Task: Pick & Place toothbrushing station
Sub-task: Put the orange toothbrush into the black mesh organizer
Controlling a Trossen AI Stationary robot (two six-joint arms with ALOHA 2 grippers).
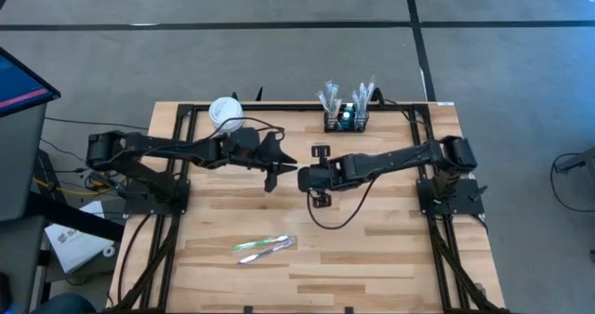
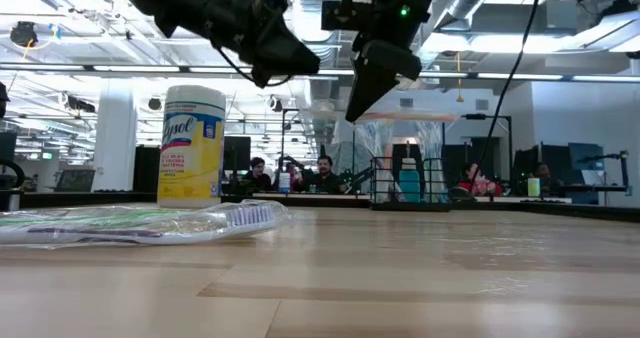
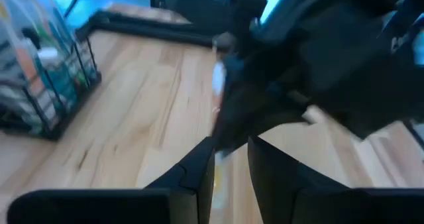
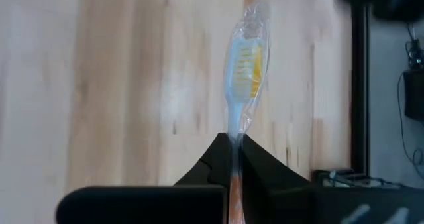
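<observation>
Wood tabletop under both arms. My right gripper clenched on wrapped toothbrush, its long axis running straight out past jaws. Toothbrushing station sits beyond, at far edge — right arm nearer. Left gripper parted, empty.

Wrapped toothbrush handle hidden between claw fingers.

Grey floor; ceiling strip lights; people at desks.
</observation>
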